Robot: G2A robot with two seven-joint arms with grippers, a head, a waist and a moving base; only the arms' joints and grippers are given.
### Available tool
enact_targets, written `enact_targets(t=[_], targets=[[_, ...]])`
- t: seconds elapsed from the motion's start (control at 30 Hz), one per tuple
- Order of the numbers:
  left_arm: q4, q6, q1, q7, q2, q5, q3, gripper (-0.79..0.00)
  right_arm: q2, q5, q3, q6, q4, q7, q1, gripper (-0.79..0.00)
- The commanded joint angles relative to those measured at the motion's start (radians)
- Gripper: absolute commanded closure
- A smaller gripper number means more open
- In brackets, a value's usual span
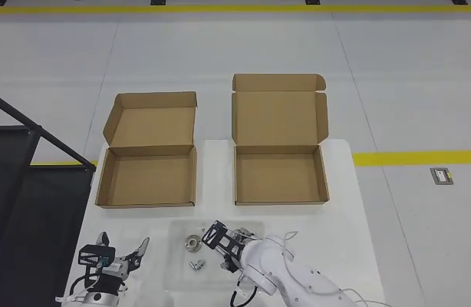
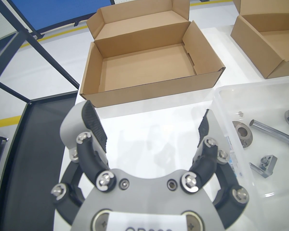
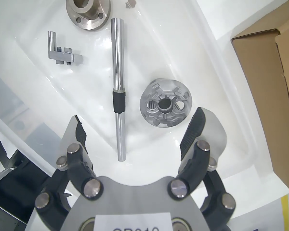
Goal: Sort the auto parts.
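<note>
Auto parts in a clear tray, both grippers spread and holding nothing.

In the top view, two open cardboard boxes are seen at mid-frame on the white table (image 1: 339,230), the left box (image 1: 147,178) and the right box (image 1: 280,175). The clear tray (image 1: 178,278) is placed below them at lower centre, with the left gripper (image 1: 123,245) at the lower left, outside the tray, and the right gripper (image 1: 219,245) over the tray. In the left wrist view, the left gripper's jaws are held wide apart above bare table, just beside the tray wall; a flange (image 2: 243,132), a rod (image 2: 272,131) and a small bracket (image 2: 265,164) are seen lying apart inside the tray. In the right wrist view, the right gripper's jaws are spread above the tray floor, with one end of the rod between them and a toothed hub (image 3: 165,105) just beside one finger.
</note>
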Motion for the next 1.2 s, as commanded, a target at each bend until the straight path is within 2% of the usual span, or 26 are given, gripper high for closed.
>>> enact_targets(t=[0.0, 0.27, 0.57, 0.73, 0.83, 0.97, 1.1, 1.17], targets=[[0.0, 0.0, 0.0, 0.0, 0.0, 0.0, 0.0, -0.785, -0.005, -0.002, 0.001, 0.01, 0.018, -0.006, 0.003, -0.785], [0.0, 0.0, 0.0, 0.0, 0.0, 0.0, 0.0, -0.785, -0.026, -0.024, 0.002, 0.047, 0.085, -0.019, 0.012, -0.785], [0.0, 0.0, 0.0, 0.0, 0.0, 0.0, 0.0, -0.785, -0.032, 0.009, 0.031, -0.032, 0.098, -0.064, -0.001, -0.785], [0.0, 0.0, 0.0, 0.0, 0.0, 0.0, 0.0, -0.785, -0.037, -0.033, 0.04, 0.014, 0.103, -0.067, -0.007, -0.785], [0.0, 0.0, 0.0, 0.0, 0.0, 0.0, 0.0, -0.785, -0.042, -0.039, 0.046, 0.023, 0.122, -0.081, -0.008, -0.705], [0.0, 0.0, 0.0, 0.0, 0.0, 0.0, 0.0, -0.785, -0.049, -0.028, 0.052, 0.02, 0.142, -0.108, -0.012, -0.422], [0.0, 0.0, 0.0, 0.0, 0.0, 0.0, 0.0, -0.785, -0.055, -0.025, 0.057, 0.016, 0.159, -0.124, -0.013, -0.329], [0.0, 0.0, 0.0, 0.0, 0.0, 0.0, 0.0, -0.785, -0.058, -0.026, 0.059, 0.017, 0.162, -0.13, -0.014, -0.243]])
